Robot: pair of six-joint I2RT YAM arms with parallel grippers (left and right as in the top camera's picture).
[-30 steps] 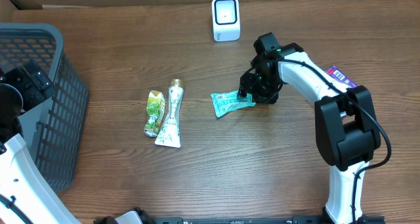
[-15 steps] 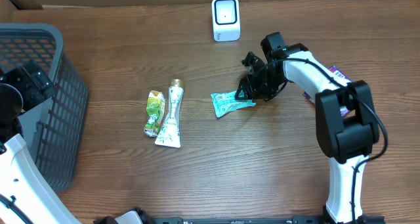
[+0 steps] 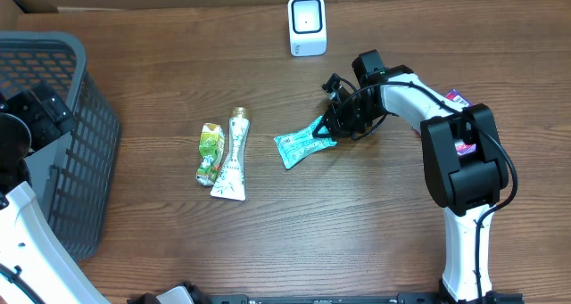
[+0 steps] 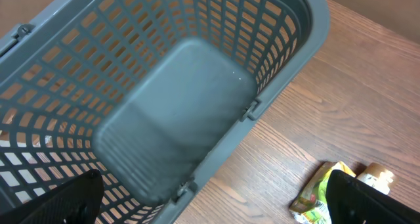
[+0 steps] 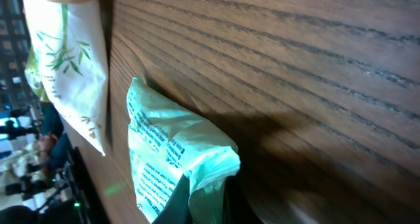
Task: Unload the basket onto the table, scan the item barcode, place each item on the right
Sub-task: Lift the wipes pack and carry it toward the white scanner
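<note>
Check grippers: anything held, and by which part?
Right gripper pinches the teal packet by its crumpled right end. Left gripper is open above the basket, holding nothing.

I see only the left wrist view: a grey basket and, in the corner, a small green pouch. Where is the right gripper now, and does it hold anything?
Observer: The right gripper is shut on one corner of a green packet, near the middle of the table.
Operator: Is the scanner close to it?
Observer: The white scanner stands at the far edge of the table, apart from the packet.
Operator: What is the thing with the tan cap beside my pouch?
Observer: It is a white tube, lying flat beside the green pouch, between the basket and the packet.
</note>
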